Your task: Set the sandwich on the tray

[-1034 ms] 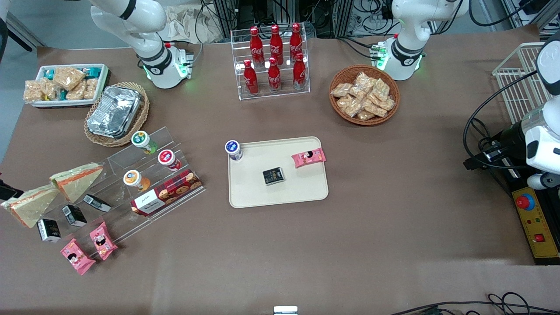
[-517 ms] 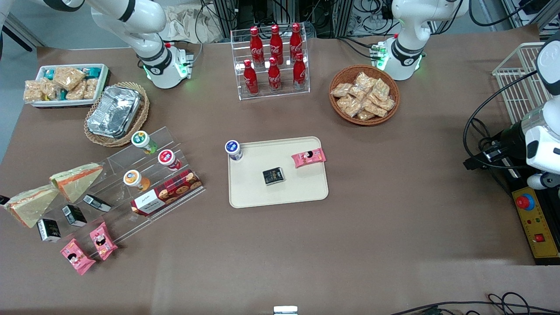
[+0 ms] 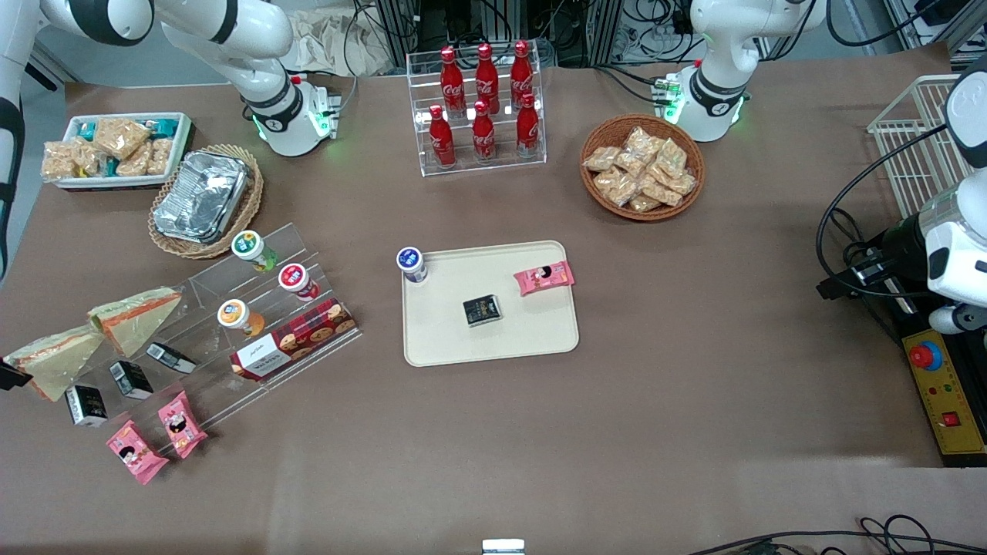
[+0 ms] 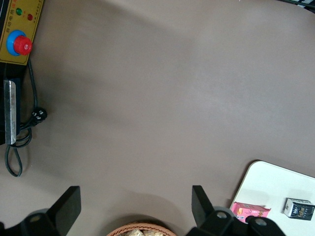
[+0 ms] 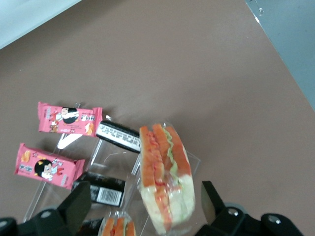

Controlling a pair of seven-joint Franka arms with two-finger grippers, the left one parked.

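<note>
The sandwich [image 3: 54, 356], a wrapped pale wedge with a thin red-orange and green stripe, lies on the clear acrylic step stand at the working arm's end of the table. In the right wrist view it [image 5: 165, 179] sits between my open gripper's [image 5: 145, 209] two fingers, with a gap on each side. In the front view only a dark tip of the gripper [image 3: 11, 376] shows beside the sandwich. The cream tray [image 3: 493, 343] lies mid-table, far from the gripper, and holds a blue-capped bottle, a black packet and a pink packet. Its corner shows in the left wrist view [image 4: 268, 182].
A second wedge with a broader orange band [image 3: 136, 311] lies beside the sandwich, farther from the front camera. Black packets [image 3: 129, 379], pink packets [image 3: 182, 424], small bottles and a biscuit box [image 3: 294, 339] share the stand. A foil container in a wicker basket [image 3: 202, 199] stands farther back.
The gripper's dark tip at the front view's edge has moved nearer to the front camera, along the sandwich. The sandwich and the tray have not moved.
</note>
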